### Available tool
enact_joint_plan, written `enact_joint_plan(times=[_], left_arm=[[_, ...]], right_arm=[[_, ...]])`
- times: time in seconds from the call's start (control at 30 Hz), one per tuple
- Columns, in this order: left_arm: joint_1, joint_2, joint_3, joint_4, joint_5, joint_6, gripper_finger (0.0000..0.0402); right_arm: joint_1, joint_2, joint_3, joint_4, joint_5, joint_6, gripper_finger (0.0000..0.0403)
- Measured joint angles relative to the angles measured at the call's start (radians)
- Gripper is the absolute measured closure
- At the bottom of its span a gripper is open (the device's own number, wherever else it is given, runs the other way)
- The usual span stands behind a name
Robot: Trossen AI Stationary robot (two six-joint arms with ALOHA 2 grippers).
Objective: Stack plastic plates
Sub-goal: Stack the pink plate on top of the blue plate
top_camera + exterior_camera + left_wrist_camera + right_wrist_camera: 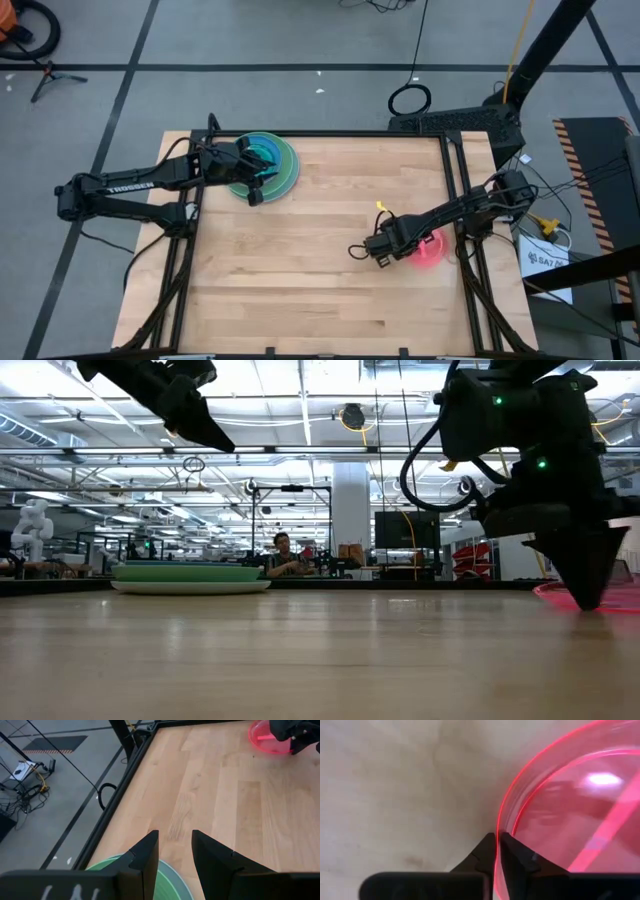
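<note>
While the high view looks straight down, two groups of plates show on the wooden surface (pixel 300 250): a stack (pixel 268 164) at the far left with green, blue and cyan rings visible — how many lie in it I cannot count — and one pink plate (pixel 428 250) at the right, well apart from it. The left gripper (pixel 258 180) hovers over the stack; the right gripper (pixel 385 250) sits at the pink plate's left rim.

In the low view, the stack (pixel 190 576) reads as a green layer on a pale one, low and flat, while the pink plate (pixel 600 596) lies flat under the right arm.

From the left wrist view, the left jaws stand partly apart with nothing between them, above the green plate (pixel 165 880); the pink plate (pixel 270 740) shows far off.

From the right wrist view, the right jaws are pinched together on the pink plate's (pixel 570 820) thin raised rim — the edge runs up between the two fingers (pixel 485 852).

The plate looks light, stiff and thin, translucent and probably slippery; the rim is the only place to hold it, and it may tilt or slip from so narrow a pinch.
</note>
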Motion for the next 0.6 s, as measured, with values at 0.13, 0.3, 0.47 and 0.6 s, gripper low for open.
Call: enact_joint_plan(times=[0.13,0.3,0.47,0.6], left_arm=[[0.000,0.000,0.000,0.000,0.000,0.000,0.0277],[0.000,0.000,0.000,0.023,0.000,-0.001,0.0277],[0.000,-0.004,0.000,0.071,-0.004,0.011,0.0277],[0.000,-0.049,0.000,0.092,-0.039,0.036,0.0277]], right_arm=[[-0.001,0.004,0.036,-0.011,0.047,-0.035,0.0394],[-0.001,0.004,0.133,-0.055,0.129,-0.143,0.0396],[-0.009,0.003,0.247,-0.059,0.235,-0.315,0.0397],[-0.031,0.003,0.332,-0.060,0.314,-0.454,0.0397]])
